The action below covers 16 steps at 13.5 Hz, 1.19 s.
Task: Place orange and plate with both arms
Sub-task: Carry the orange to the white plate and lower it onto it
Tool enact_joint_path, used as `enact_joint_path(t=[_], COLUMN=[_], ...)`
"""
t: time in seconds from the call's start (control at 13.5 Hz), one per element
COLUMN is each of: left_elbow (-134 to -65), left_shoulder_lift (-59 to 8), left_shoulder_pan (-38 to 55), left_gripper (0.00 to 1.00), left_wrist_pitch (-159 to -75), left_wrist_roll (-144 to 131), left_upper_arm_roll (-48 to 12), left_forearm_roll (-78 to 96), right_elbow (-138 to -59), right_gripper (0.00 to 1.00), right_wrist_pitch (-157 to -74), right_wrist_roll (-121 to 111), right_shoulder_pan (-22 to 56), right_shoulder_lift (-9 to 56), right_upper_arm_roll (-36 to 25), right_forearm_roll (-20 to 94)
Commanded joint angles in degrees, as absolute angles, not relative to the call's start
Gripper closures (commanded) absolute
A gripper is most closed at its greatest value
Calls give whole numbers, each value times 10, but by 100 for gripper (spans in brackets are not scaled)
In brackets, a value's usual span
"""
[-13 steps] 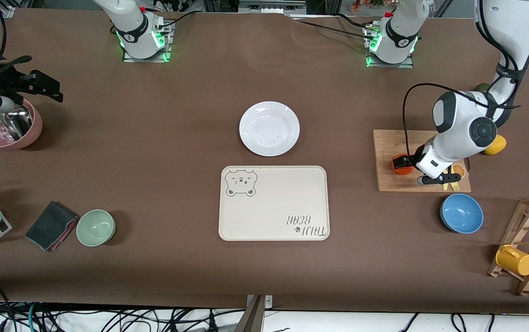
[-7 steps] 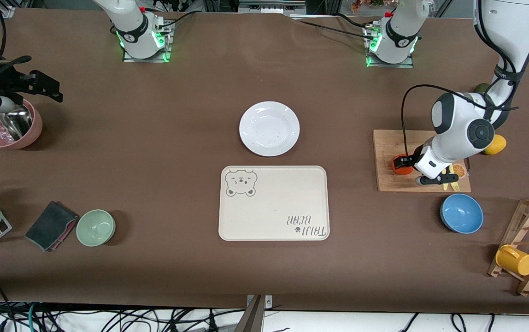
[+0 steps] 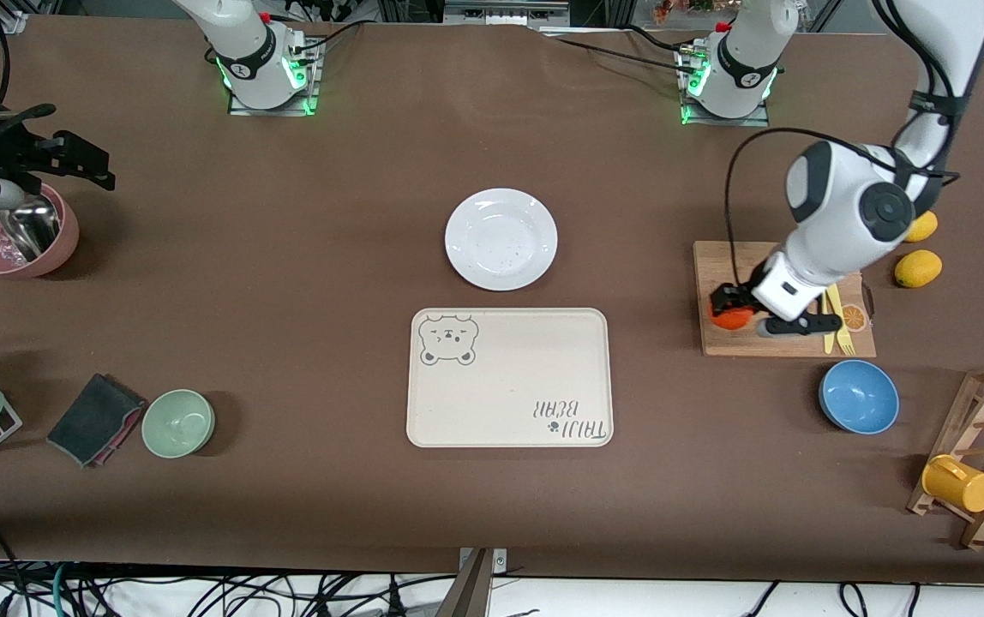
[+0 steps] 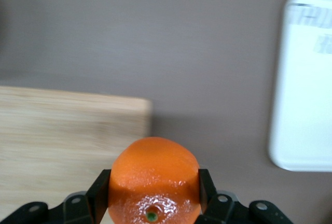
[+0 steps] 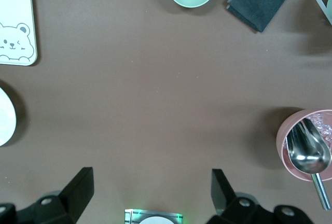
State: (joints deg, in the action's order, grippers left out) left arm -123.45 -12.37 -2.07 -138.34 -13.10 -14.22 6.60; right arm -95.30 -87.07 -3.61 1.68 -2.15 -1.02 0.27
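Observation:
My left gripper (image 3: 729, 307) is shut on the orange (image 3: 730, 319) and holds it just above the edge of the wooden cutting board (image 3: 788, 343) that faces the tray. In the left wrist view the orange (image 4: 154, 175) fills the gap between both black fingers (image 4: 98, 195) of the left gripper (image 4: 154, 195). The white plate (image 3: 501, 238) lies at mid-table, farther from the front camera than the cream bear tray (image 3: 509, 377). My right gripper (image 3: 85, 161) waits open and empty in the air near the pink bowl (image 3: 16, 236). It also shows in the right wrist view (image 5: 153, 193).
A blue bowl (image 3: 859, 396) sits beside the board, nearer the camera. Two lemons (image 3: 918, 268) lie beside the left arm's forearm. A wooden rack with a yellow mug (image 3: 959, 484), a green bowl (image 3: 178, 422) and a dark cloth (image 3: 96, 418) lie nearer the camera.
My left gripper has lifted the orange off the cutting board and carried it toward the tray. The arm has swung away and uncovered the lemons. The right arm has not moved.

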Motion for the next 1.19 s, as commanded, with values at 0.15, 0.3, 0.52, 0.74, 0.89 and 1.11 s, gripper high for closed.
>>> enact_joint_path(t=[0.15,0.3,0.52,0.74,0.89,1.11], left_elbow=[-1200,-1175,-1126,-1075,-1049,-1039], left_shoulder_lift=[-130,-153,-209,-280,-321,-351], left_shoulder_pan=[107,155,226,290,322,340], left_gripper=[100,100,100,100,100,89], left_wrist_pitch=[-1383,-1383,-1383,-1383,-1383,-1383], left_wrist_roll=[-322,-362,-438,-520,-562,-594], left_upper_arm_roll=[-161,-161,-161,-158,-154,-152], left_forearm_roll=[74,72,66,21,-10,-23], right_elbow=[-946,-945,-946,-946,-946,-945], right_gripper=[0,0,0,0,0,0], right_wrist_pitch=[-862,-861,-861,-861,-861,-861], right_wrist_roll=[-39,-40,-40,-40,-40,-39], right_shoulder_pan=[16,16,16,16,16,16], right_shoulder_lift=[-22,-23,-22,-23,-23,-23], right_upper_arm_roll=[-11,-11,-11,-10,-10,-9], right_forearm_roll=[10,10,10,10,10,10])
